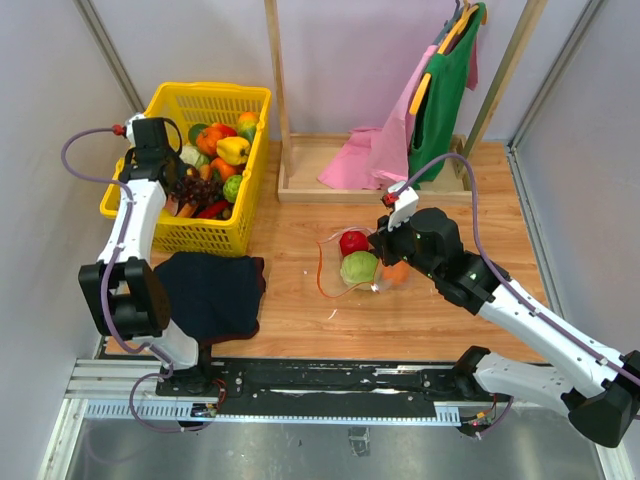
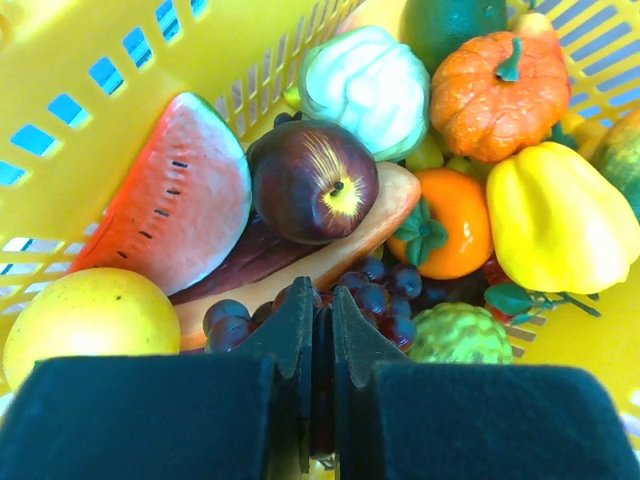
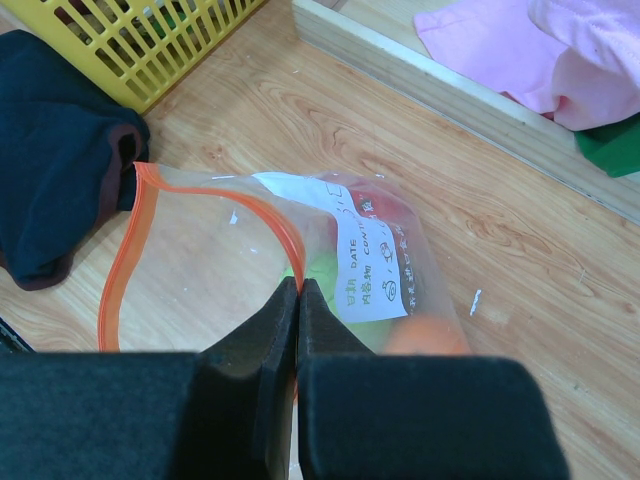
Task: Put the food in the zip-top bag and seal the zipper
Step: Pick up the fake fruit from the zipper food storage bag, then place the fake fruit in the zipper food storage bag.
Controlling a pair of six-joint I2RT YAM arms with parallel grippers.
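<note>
At left, yellow lattice plastic basket (image 1: 215,88) full of glossy moulded food (image 2: 555,215). Left gripper (image 2: 320,300) inside, jaws nearly together, seemingly pinching knobbly grapes (image 2: 380,290). Mid-table, clear crinkly bag (image 3: 200,270) holds red apple (image 1: 352,241), ribbed pale cabbage (image 1: 359,268), orange (image 1: 396,272). Mouth open, zipper (image 3: 125,240) unsealed. Right gripper (image 3: 298,295) clamped on zipper strip. Early stage: most food left, then sealing.
</note>
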